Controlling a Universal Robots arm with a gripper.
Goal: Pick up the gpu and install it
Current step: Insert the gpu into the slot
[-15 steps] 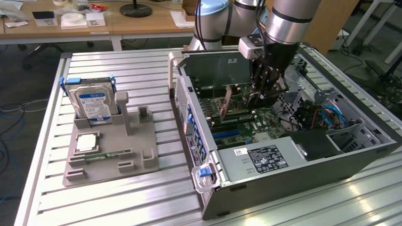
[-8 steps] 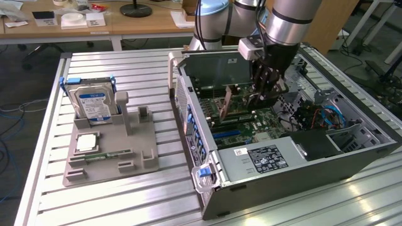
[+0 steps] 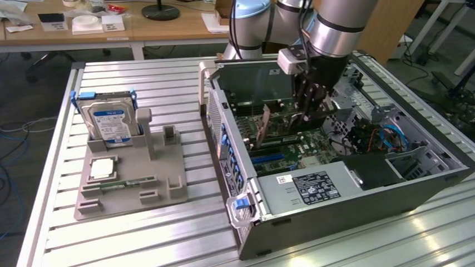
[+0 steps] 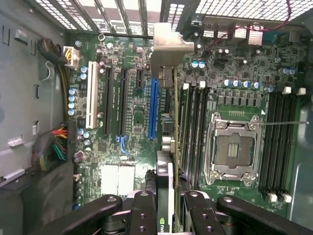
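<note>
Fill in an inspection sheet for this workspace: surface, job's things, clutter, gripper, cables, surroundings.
Surface: slatted metal table, carrying an open computer case and a grey holder.
Job's things: gpu held upright inside the case over the motherboard, near the blue slot; whether it is seated cannot be told.
Clutter: hard drive upright in the holder; processor and memory stick lying flat in it.
Gripper: gripper shut on the gpu.
Cables: blue cables in the case; coloured wire bundle by the motherboard; loose cables on the floor.
Surroundings: wooden desk behind, with small boxes.
</note>
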